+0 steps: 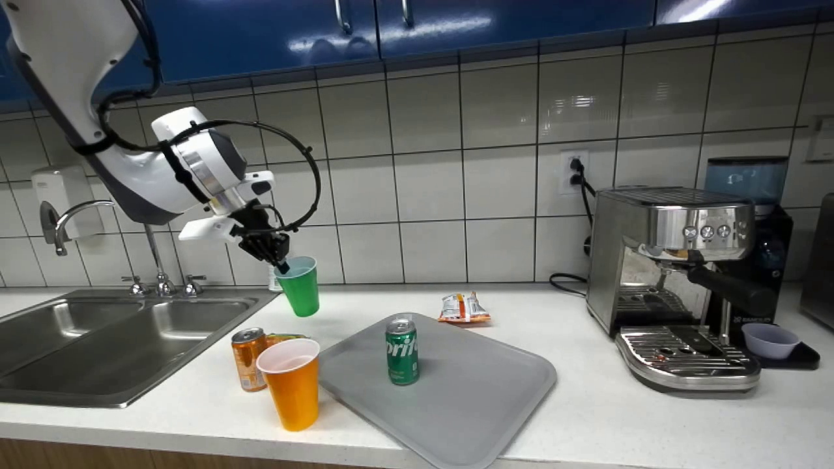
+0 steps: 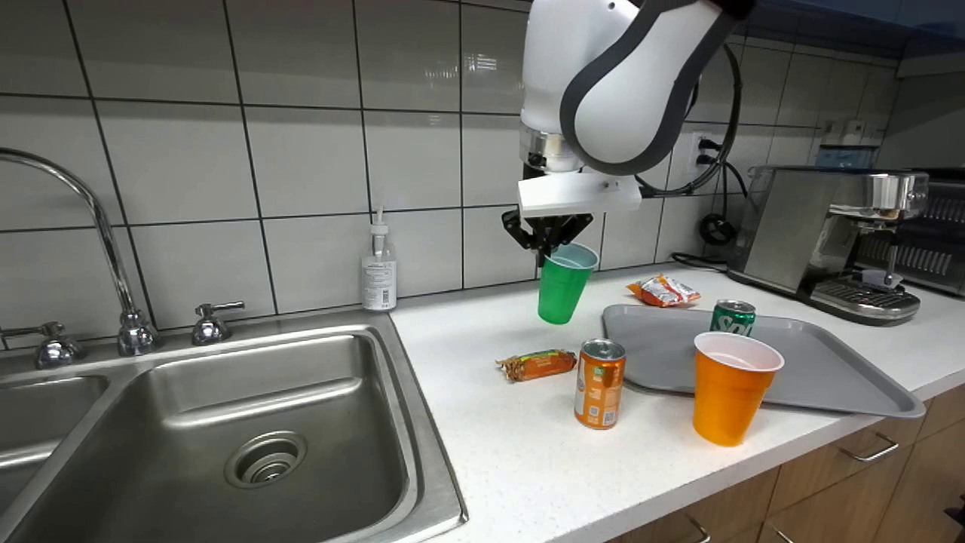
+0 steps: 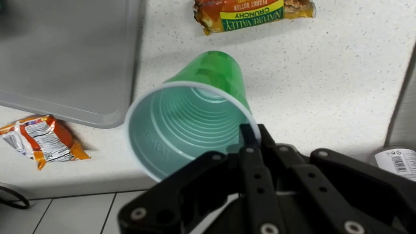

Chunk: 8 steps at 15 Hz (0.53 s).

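Tiled wall (image 1: 430,185) behind; white counter (image 1: 586,410) below. End effector (image 3: 257,132): pinching the rim of the green cup (image 3: 191,120), one finger inside, one outside. Green cup: tilted, its inside showing, 10 o'clock of the end effector in the wrist view; its base is clear of the counter. Same view, clocked from that cup: bar (image 3: 255,14), wrapped, 1 o'clock, near; tray (image 3: 71,65), grey, flat, 10 o'clock; bag (image 3: 47,143), orange and white, 9 o'clock, just beside the tray. In an exterior view, clocked likewise: orange can (image 1: 249,361), upright, 7 o'clock; orange cup (image 1: 290,391), upright, 6 o'clock, beside the tray; green can (image 1: 402,355), upright on the tray, 4 o'clock; sink (image 1: 187,352), steel, two basins, 8 o'clock; coffee machine (image 1: 664,225), steel, 3 o'clock, well apart. In an exterior view: bottle (image 2: 378,275), pump-topped, 9 o'clock, by the sink's corner.
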### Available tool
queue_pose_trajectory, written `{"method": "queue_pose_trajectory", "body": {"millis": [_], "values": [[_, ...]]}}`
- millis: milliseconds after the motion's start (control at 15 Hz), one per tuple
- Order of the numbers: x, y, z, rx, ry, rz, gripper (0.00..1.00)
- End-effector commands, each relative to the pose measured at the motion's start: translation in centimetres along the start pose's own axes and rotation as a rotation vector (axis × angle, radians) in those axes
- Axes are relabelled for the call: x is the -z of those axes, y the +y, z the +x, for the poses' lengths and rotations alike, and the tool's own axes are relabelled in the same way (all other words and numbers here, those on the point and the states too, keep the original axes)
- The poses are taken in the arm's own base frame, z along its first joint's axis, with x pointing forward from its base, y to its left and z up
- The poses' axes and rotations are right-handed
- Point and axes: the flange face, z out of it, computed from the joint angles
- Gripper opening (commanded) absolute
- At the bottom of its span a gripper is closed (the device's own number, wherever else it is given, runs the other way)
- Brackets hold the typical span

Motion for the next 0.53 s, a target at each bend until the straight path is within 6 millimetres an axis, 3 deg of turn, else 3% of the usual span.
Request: {"method": "queue_pose_trajectory", "body": {"millis": [0,467], "values": [[-1.0,-2.5,1.5,0.013,0.015,-0.033,0.01],[-2.7,-7.5,2.7,0.073,0.024,-0.033,0.01]]}}
